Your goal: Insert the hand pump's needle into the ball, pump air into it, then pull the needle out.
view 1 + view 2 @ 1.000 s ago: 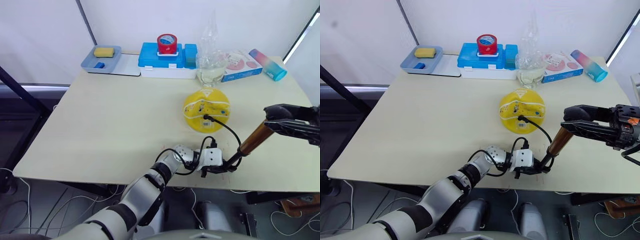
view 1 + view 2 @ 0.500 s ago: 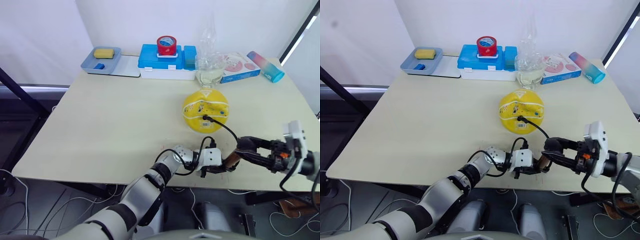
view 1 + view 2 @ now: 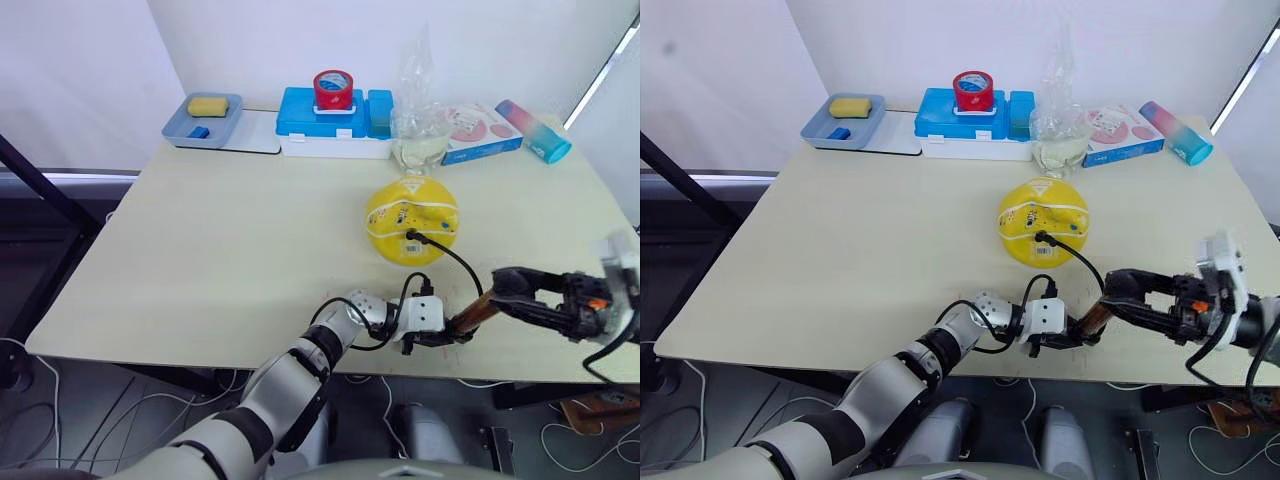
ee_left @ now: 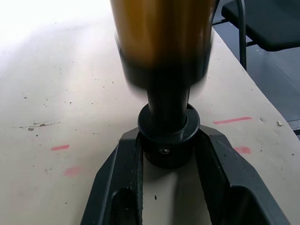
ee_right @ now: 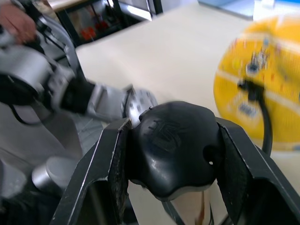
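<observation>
Both grippers hold the hand pump [image 3: 473,315] at the near edge of the table [image 3: 220,250], its needle [image 3: 411,237] set in the ball [image 3: 411,221].

The pump leans up toward 2 o'clock; the left gripper [image 4: 168,154] has its fingers closed on the black end cap, and the right gripper [image 5: 171,140] is clamped on the black T-handle. The thin black hose [image 3: 455,255] curves from the pump base to the yellow ball at 12 o'clock of it. Farther at 12 o'clock stand a clear plastic bag [image 3: 420,120], a blue box [image 3: 335,115] bearing a red tape roll [image 3: 333,88], and a blue tray [image 3: 205,120] with a yellow sponge [image 3: 207,104].
</observation>
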Robot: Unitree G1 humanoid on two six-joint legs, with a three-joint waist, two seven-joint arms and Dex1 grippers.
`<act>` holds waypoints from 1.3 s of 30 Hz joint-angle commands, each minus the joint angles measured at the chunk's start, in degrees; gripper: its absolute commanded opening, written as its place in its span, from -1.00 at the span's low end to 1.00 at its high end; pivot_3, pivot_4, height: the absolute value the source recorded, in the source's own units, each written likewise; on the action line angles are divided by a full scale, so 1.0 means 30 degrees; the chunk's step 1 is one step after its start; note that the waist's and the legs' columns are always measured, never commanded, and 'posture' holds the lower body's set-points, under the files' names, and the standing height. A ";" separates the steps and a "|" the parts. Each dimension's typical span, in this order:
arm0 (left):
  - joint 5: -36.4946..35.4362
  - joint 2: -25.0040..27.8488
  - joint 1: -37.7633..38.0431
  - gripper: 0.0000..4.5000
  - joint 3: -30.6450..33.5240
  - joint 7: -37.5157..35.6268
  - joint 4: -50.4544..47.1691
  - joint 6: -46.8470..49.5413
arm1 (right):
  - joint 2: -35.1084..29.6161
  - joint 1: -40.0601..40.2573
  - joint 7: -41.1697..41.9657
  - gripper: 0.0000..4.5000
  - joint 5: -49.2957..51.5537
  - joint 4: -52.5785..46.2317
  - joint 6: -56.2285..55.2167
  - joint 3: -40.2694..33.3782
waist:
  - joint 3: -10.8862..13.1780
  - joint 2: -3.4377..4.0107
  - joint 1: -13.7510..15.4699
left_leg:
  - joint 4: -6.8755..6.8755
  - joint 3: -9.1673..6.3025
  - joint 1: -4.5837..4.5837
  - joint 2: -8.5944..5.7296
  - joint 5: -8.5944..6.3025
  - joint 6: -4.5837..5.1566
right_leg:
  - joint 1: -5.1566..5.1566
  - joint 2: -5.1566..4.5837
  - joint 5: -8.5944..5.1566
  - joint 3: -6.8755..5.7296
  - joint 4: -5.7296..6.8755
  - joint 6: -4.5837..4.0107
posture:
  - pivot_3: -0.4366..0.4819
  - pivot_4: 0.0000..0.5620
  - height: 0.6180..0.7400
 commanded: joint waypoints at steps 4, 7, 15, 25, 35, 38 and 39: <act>0.1433 -0.0609 0.0437 -0.51 -0.1080 -0.0180 0.1339 0.0821 | -0.2426 -0.2218 -0.0961 -0.14 0.3257 0.0111 0.2569 -0.4792 | 0.0019 0.0005 0.0001 | -0.0001 -0.0003 -0.0006 0.0001 0.0000 0.0000 | -0.0006 -0.0009 -0.0002 -0.0008 0.0000 -0.0002 | -0.05 -0.47 0.99; 0.1440 -0.0621 0.0436 -0.51 -0.1088 -0.0197 0.1331 0.0796 | -0.3235 -0.3158 -0.1311 -0.14 0.4451 0.0522 0.3871 -0.5706 | 0.0022 0.0002 0.0003 | 0.0000 0.0013 -0.0015 -0.0001 0.0000 0.0001 | -0.0017 -0.0018 -0.0001 -0.0001 -0.0002 -0.0001 | -0.05 -0.47 0.99; 0.1460 -0.0737 0.0444 -0.51 -0.1124 -0.0209 0.1314 0.0738 | -0.3328 -0.3576 -0.1785 -0.14 0.4485 -0.0009 0.5235 -0.5243 | 0.0022 0.0003 0.0000 | -0.0003 0.0012 -0.0030 -0.0001 0.0001 0.0003 | -0.0031 -0.0020 -0.0001 -0.0002 -0.0004 -0.0003 | -0.05 -0.47 0.99; 0.1473 -0.0926 0.0434 -0.51 -0.1160 -0.0060 0.1355 0.0781 | 0.0122 0.0144 -0.1434 -0.14 -0.2279 -0.0338 0.0806 0.0066 | -0.0032 -0.0091 -0.0018 | 0.0002 0.0019 0.0000 -0.0001 0.0001 0.0002 | -0.0018 -0.0014 0.0002 0.0003 0.0007 0.0004 | -0.05 -0.47 0.99; 0.1292 -0.1076 0.0414 -0.51 -0.0987 -0.0103 0.1385 0.0964 | 0.2039 0.1054 -0.0757 -0.14 -0.4101 0.0880 -0.2807 0.1101 | -0.0048 -0.0067 -0.0023 | 0.0003 0.0010 0.0046 -0.0003 0.0001 0.0001 | 0.0018 -0.0004 0.0000 0.0003 0.0029 0.0003 | -0.05 -0.47 0.99; 0.1279 -0.1087 0.0370 -0.51 -0.0966 -0.0130 0.1405 0.1021 | 0.1022 0.0478 -0.0540 -0.14 -0.1742 0.0010 -0.1325 -0.0704 | -0.0024 -0.0020 -0.0013 | 0.0006 0.0005 0.0028 -0.0002 0.0001 0.0001 | 0.0009 -0.0006 0.0001 0.0000 0.0029 0.0002 | -0.05 -0.47 0.99; 0.1284 -0.1088 0.0355 -0.51 -0.0966 -0.0134 0.1408 0.1028 | 0.0531 0.0191 -0.0565 -0.14 -0.1003 -0.0165 -0.0691 -0.1282 | -0.0024 -0.0009 -0.0008 | 0.0006 0.0004 0.0022 -0.0004 0.0001 0.0001 | 0.0005 -0.0008 0.0001 -0.0001 0.0029 0.0002 | -0.05 -0.47 0.99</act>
